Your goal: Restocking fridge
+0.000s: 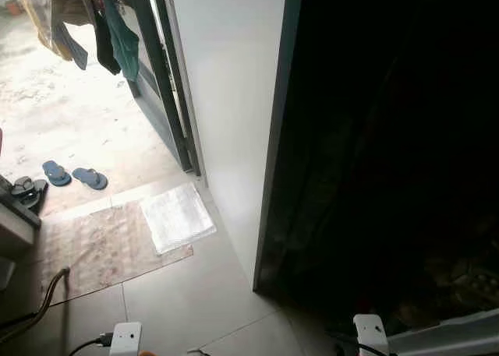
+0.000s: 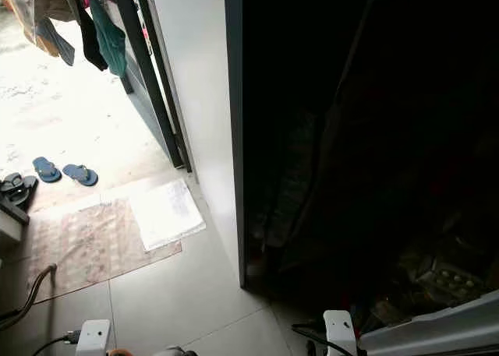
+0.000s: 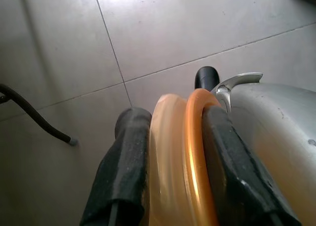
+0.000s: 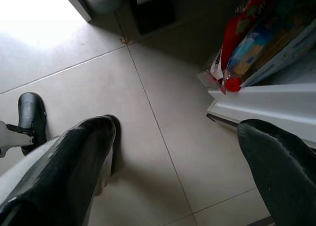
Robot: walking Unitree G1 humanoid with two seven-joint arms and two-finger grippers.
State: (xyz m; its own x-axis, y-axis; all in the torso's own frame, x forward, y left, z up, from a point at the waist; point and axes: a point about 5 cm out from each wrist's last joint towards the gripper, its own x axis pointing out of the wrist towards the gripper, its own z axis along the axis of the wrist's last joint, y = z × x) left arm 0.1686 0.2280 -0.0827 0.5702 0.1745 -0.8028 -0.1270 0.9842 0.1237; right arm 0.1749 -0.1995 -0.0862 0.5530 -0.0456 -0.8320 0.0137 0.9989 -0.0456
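While pinched in left hand [image 3: 170,152] | orange-rimmed lid [image 3: 190,157] | edge-on between fingers [image 3: 126,157]

Pale grey tiled floor [image 1: 187,301] with thin dark grout lines. A tall white panel [image 1: 226,99] with a dark edge stands upright on it; everything beyond that edge is deep shadow. Against the panel's foot lies a folded white cloth [image 1: 178,216], overlapping a worn beige floor mat [image 1: 97,247]. Past the mat, a dark-framed sliding doorway [image 1: 168,75] opens onto sunlit concrete. Blue flip-flops [image 1: 74,174] and a pair of dark sandals [image 1: 27,189] sit just outside. Hanging clothes [image 1: 93,21] above them. Strong daylight, washed out.
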